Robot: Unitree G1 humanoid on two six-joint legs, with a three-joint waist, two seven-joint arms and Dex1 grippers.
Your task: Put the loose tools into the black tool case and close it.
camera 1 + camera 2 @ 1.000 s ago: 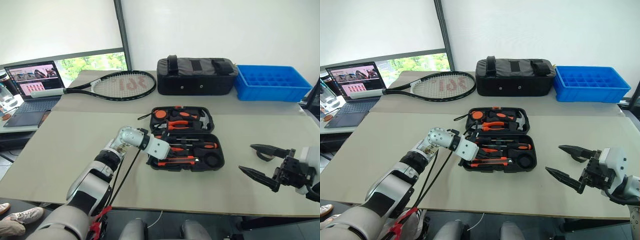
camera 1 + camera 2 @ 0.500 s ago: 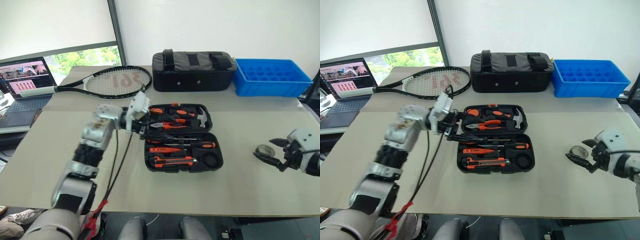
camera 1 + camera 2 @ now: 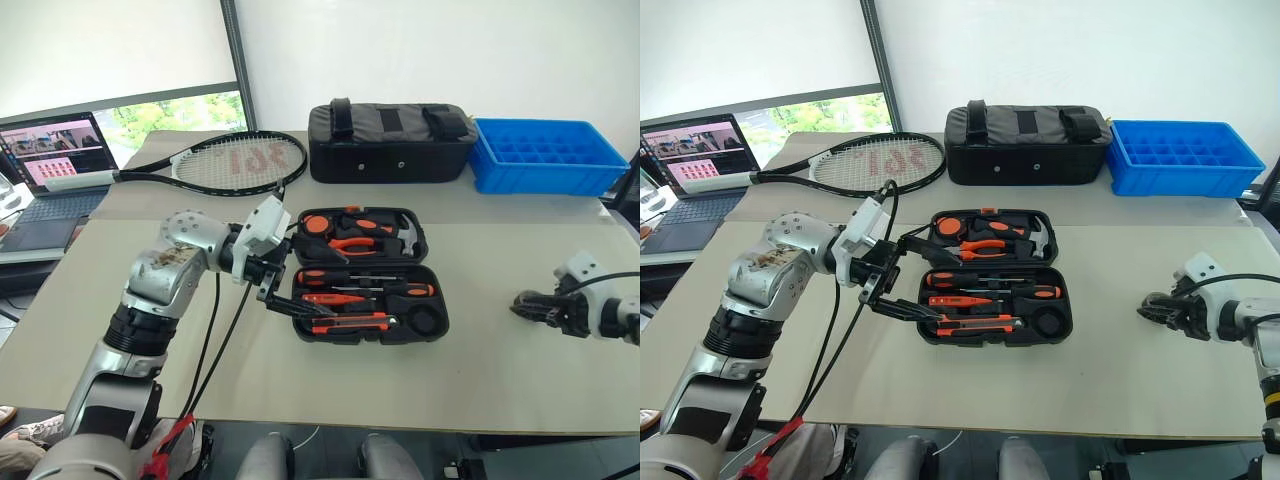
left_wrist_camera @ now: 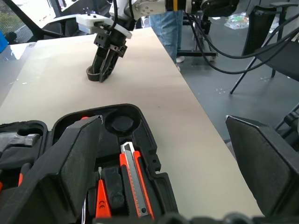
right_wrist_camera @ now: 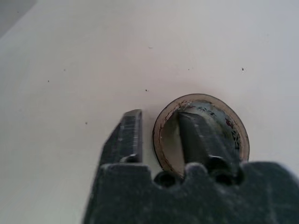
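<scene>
Meanwhile, the right gripper (image 5: pixel 156 135) pinched the small black tape roll's (image 5: pixel 202 130) wall, one finger inside; the open left gripper (image 3: pixel 285 272) hovered beside the black moulded-plastic tool case (image 3: pixel 365 276).

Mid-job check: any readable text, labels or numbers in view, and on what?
"CE": on the orange tool handle in the black tool case.
Red print on the tennis racket strings: perhaps "361", unsure.
Laptop screen: too small to read.
</scene>
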